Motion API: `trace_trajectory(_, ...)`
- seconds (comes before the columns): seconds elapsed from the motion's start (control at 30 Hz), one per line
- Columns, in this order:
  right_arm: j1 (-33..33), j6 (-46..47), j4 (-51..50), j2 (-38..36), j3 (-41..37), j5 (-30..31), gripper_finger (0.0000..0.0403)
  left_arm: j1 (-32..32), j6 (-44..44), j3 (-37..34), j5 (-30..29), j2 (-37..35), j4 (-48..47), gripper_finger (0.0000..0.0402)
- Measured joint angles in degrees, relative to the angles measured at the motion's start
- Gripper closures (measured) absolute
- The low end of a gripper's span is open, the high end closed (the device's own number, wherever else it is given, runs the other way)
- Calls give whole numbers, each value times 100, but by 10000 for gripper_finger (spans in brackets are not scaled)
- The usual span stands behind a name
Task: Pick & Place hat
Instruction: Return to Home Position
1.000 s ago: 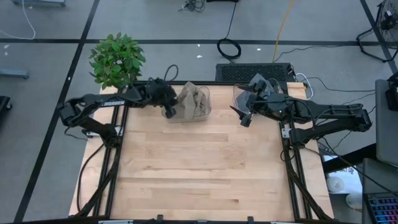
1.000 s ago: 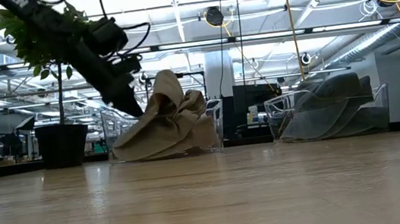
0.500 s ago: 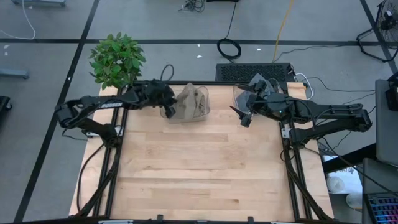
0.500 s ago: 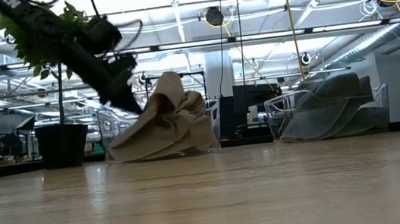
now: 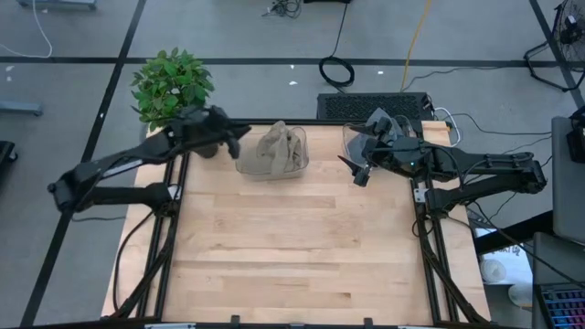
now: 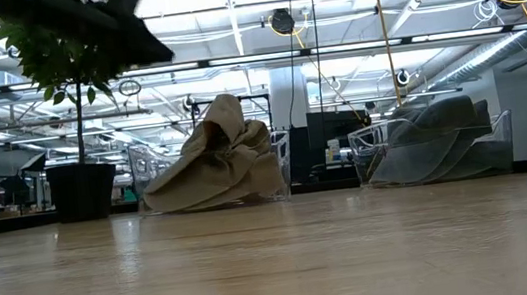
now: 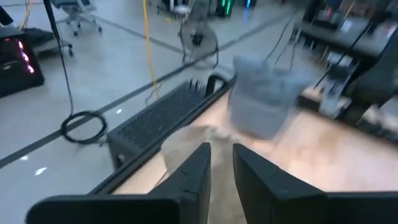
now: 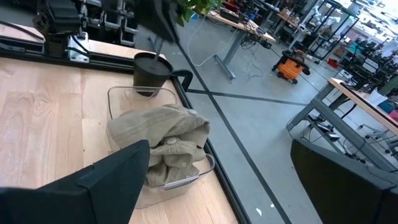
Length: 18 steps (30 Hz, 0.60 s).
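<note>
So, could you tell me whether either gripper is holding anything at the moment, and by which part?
Nothing is held. The left gripper is empty, clear of the brown caps; the right gripper carries nothing visible.

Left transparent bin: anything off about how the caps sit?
The brown caps are heaped loosely, peaking well above the rim of the left transparent bin, overfilling it. None has spilled onto the table. The left tool is off the caps.
</note>
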Motion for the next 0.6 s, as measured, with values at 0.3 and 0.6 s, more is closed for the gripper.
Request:
trace_trajectory(0.3, -1, -4, 0, 0, 0, 0, 23, -14, -134, 0, 123, -2177, -1689, 342)
trace_trajectory(0.6, 1, -4, 0, 0, 0, 0, 23, -384, -277, -1279, 118, -3978, -1786, 347)
